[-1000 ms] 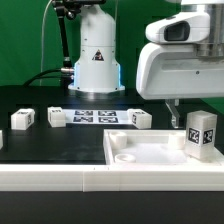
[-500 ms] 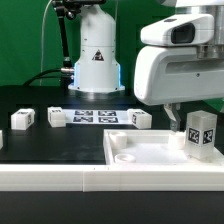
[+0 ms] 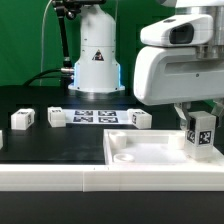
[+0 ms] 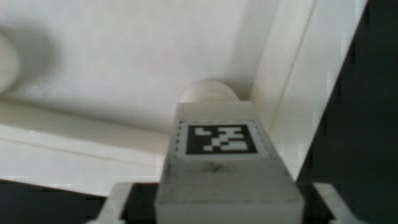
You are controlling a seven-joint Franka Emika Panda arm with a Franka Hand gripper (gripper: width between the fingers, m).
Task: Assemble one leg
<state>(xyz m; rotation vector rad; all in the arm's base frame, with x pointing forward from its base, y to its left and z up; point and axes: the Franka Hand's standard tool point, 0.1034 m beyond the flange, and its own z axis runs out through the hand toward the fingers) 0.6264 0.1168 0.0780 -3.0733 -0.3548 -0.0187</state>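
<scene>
1. On the exterior view's right, the arm's two-finger gripper (image 3: 196,120) hangs under its bulky white wrist housing (image 3: 180,60). It is narrowed around a small, chunky white plastic leg (image 3: 201,135) with a black-and-white square tag on its face
2. Seen from the wrist view, the pale fingers (image 4: 134,203) flank the leg on both sides and sit against its body, with the tag facing the camera
3. The leg stands upright over the large white square tray-like plastic panel (image 3: 150,150), at the panel's corner towards the exterior view's right. Its lower end still touches the panel
4. Just past the leg's far end, the wrist view shows a rounded white feature (image 4: 215,90) tucked into the panel's corner beside the raised rim
5. The panel lies flat on the black table (image 3: 50,145), near the front of the scene
6. Well apart from the held leg, three similar white tagged pegs rest in full view on the table. The first loose leg (image 3: 22,119) and the second loose leg (image 3: 56,118) are on the exterior view's left, and the third loose leg (image 3: 140,119) is just behind the panel
7. Between the second and third loose legs lies the thin flat white marker board (image 3: 97,117) with its two rows of tags
8. Behind the marker board stands the arm's white base (image 3: 95,50), in front of a green backdrop (image 3: 25,40)
</scene>
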